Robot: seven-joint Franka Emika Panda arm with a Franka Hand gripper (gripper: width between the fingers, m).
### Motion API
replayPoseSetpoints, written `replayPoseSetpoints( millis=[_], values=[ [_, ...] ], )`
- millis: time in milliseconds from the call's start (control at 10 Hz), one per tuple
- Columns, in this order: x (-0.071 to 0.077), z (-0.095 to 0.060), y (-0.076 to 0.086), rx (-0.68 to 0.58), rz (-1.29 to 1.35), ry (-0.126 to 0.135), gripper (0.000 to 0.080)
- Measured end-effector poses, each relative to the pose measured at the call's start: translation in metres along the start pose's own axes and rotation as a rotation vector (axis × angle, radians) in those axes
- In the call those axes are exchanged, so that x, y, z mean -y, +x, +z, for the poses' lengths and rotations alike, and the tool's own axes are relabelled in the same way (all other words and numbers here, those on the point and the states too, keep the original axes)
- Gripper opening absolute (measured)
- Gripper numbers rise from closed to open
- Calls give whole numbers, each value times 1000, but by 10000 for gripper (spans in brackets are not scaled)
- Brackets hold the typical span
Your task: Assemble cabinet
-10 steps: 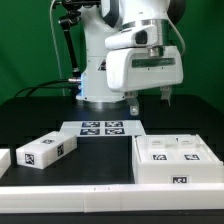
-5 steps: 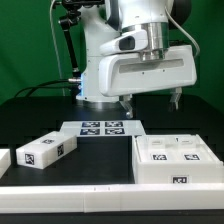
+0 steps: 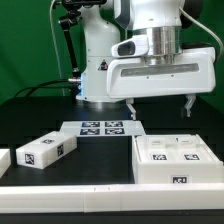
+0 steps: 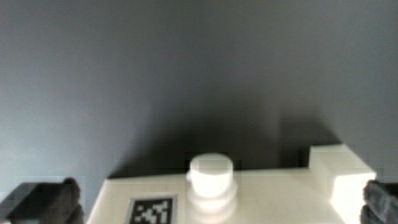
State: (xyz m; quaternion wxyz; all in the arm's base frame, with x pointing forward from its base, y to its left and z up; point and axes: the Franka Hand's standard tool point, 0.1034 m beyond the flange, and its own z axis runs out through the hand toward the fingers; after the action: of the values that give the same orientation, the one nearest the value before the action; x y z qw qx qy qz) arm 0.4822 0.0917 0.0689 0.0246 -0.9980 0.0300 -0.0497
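Note:
The cabinet lies in separate white tagged parts. A large boxy part [image 3: 175, 160] sits at the exterior view's right, a long block [image 3: 47, 151] at the left, and another piece [image 3: 3, 160] at the left edge. My gripper [image 3: 161, 103] hangs open and empty above the large part, not touching it. In the wrist view the gripper [image 4: 214, 205] is spread wide, with dark fingertips [image 4: 39, 203] at both sides. Between them I see the white part's top [image 4: 267, 200] with a round peg [image 4: 212, 180], a tag [image 4: 155, 211] and a raised corner block [image 4: 338, 165].
The marker board [image 3: 100, 128] lies flat on the black table behind the parts, in front of the white robot base [image 3: 95, 80]. A white rail [image 3: 70, 187] runs along the table's front edge.
The gripper's fingers have stayed wide apart. The hand has shifted toward the exterior view's right and looms larger, now over the large part.

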Motion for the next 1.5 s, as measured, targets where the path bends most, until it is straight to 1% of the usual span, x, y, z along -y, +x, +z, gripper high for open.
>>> replayPoseSetpoints(
  millis=[200, 600, 700, 800, 900, 1000, 1300, 1500],
  values=[
    [6, 8, 1, -13, -9, 5, 796],
    [6, 9, 0, -10, -23, 5, 796],
    [5, 11, 0, -11, -20, 5, 796],
    [-2, 20, -2, -6, -2, 3, 796],
    [-9, 27, 2, 0, 5, -1, 796],
    [-12, 30, 8, -3, 11, 0, 796],
    [-17, 40, 10, -1, 8, -3, 796],
    [-16, 50, 8, -1, 5, -3, 796]
  ],
)
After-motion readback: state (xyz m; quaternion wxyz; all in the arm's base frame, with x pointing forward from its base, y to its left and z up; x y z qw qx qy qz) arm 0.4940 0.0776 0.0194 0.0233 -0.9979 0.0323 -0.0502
